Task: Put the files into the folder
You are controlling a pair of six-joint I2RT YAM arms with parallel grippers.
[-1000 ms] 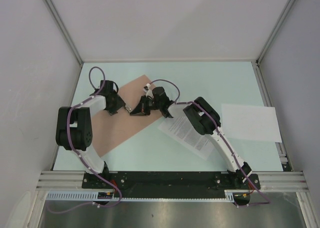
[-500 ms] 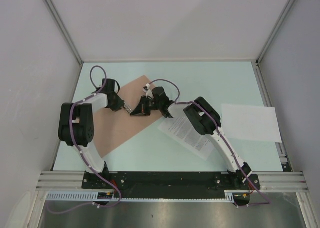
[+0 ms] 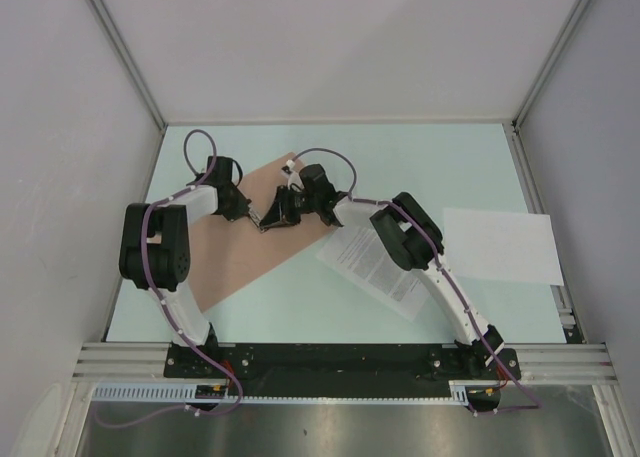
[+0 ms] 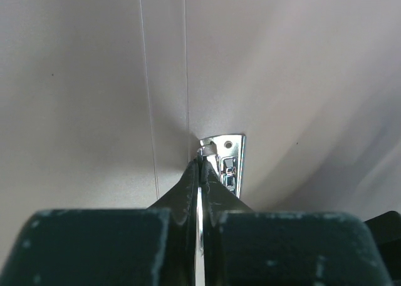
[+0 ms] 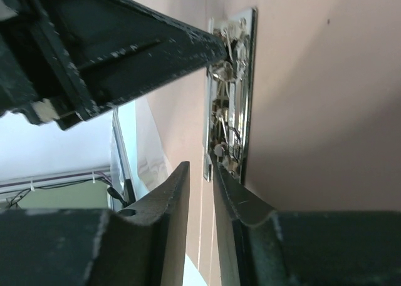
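Note:
The salmon folder (image 3: 235, 262) lies open on the left of the table, its metal clip (image 3: 263, 220) near the middle. My left gripper (image 3: 254, 217) is shut on the clip's thin metal lever (image 4: 202, 149). From the right, my right gripper (image 3: 272, 219) meets the same clip (image 5: 230, 92), its jaws a little apart and holding nothing. In the right wrist view the left gripper's fingers (image 5: 144, 45) reach in from above. A printed file (image 3: 375, 267) lies under the right arm and a plain white file (image 3: 500, 245) lies at the right.
The right arm's forearm (image 3: 405, 239) crosses over the printed sheet. Grey walls close in the table on the left, back and right. The plain sheet lies near the table's right edge (image 3: 565, 277).
The left gripper has moved in to the clip and shut on its lever. The right gripper has loosened from shut to slightly open and shifted a little toward the back.

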